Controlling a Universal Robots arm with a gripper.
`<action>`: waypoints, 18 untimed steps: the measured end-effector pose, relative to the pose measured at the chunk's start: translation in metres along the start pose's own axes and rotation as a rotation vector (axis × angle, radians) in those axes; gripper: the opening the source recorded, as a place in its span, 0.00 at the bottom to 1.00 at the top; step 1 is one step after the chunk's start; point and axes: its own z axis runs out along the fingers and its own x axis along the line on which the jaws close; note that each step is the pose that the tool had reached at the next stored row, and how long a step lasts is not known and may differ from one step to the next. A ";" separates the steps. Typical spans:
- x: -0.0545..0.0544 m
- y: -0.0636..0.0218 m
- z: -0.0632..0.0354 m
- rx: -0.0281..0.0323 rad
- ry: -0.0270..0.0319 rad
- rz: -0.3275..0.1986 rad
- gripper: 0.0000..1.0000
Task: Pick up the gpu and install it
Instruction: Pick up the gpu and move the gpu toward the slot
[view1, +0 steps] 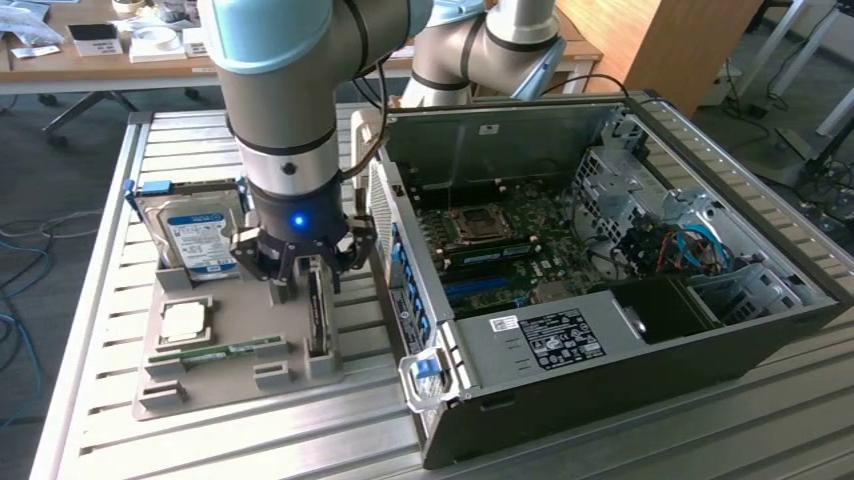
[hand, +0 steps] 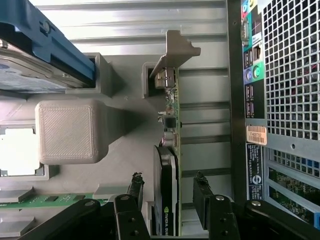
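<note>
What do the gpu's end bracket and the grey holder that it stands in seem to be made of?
End bracket of the gpu: probably thin sheet metal, pale and matte, folded at its tip. The grey holder: probably 3D-printed plastic, matte, with fine ridged lines across its block.

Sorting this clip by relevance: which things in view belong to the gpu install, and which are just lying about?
Job: gpu standing on edge in the grey holder; open gripper straddling it; open computer case.
Lying about: hard drive, processor chip, RAM stick, all on the same holder.
</note>
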 end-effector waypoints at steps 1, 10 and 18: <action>0.000 -0.0001 0.0014 0.0001 0.0000 0.000 0.53; 0.000 -0.0003 0.0075 0.0003 0.0002 0.000 0.53; 0.000 -0.0006 0.0134 0.0001 0.0000 0.000 0.53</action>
